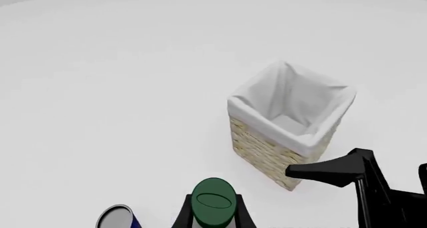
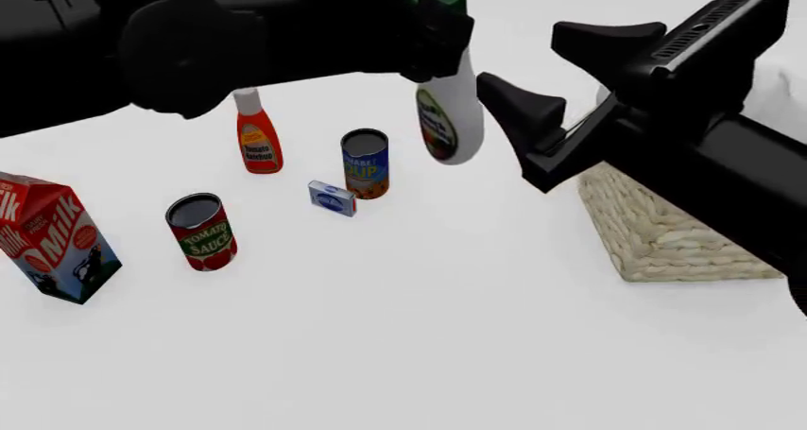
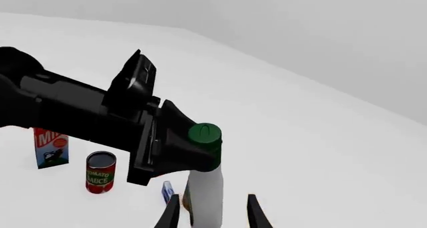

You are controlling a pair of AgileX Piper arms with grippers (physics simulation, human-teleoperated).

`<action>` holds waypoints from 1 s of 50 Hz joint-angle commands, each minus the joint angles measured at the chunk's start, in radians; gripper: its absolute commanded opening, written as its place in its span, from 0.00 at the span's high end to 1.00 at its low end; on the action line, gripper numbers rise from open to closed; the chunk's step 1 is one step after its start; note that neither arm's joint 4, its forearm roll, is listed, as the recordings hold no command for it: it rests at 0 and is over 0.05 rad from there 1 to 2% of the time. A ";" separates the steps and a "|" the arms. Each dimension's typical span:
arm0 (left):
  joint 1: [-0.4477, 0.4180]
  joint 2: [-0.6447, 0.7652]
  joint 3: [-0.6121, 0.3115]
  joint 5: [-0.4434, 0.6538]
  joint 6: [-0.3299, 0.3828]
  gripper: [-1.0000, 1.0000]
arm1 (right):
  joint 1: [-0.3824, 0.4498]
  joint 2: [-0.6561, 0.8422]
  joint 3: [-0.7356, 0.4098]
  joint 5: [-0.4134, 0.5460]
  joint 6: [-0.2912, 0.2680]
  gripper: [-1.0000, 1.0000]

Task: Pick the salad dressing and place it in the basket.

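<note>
The salad dressing [image 2: 451, 109], a tall white bottle with a dark green cap [image 1: 213, 202], hangs above the table. My left gripper [image 2: 436, 28] is shut on its neck just under the cap, with black fingers [image 1: 183, 217] on either side. My right gripper [image 2: 555, 76] is open just to the right of the bottle. In the right wrist view the bottle body [image 3: 207, 190] shows between its fingertips [image 3: 172, 214], and I see no contact. The basket [image 1: 287, 128], woven with a white cloth lining, stands on the table further right and is largely hidden behind the right arm in the front view [image 2: 668, 236].
On the table left of the bottle stand a red ketchup bottle [image 2: 259, 142], a closed can [image 2: 365, 163], a small blue box [image 2: 332, 198], a tomato sauce can [image 2: 200, 232] and a milk carton [image 2: 57, 239]. The left arm spans the front view's top.
</note>
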 commanded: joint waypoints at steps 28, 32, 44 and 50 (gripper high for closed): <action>-0.028 -0.041 0.001 0.009 -0.001 1.00 | 0.017 0.154 -0.041 -0.093 0.036 0.00; -0.033 -0.046 0.001 0.011 -0.001 1.00 | 0.015 0.169 -0.047 -0.097 0.036 0.00; -0.045 -0.059 0.003 0.015 -0.003 1.00 | 0.012 0.207 -0.067 -0.104 0.030 0.00; -0.050 -0.070 0.004 0.019 -0.003 1.00 | 0.008 0.225 -0.075 -0.109 0.034 0.00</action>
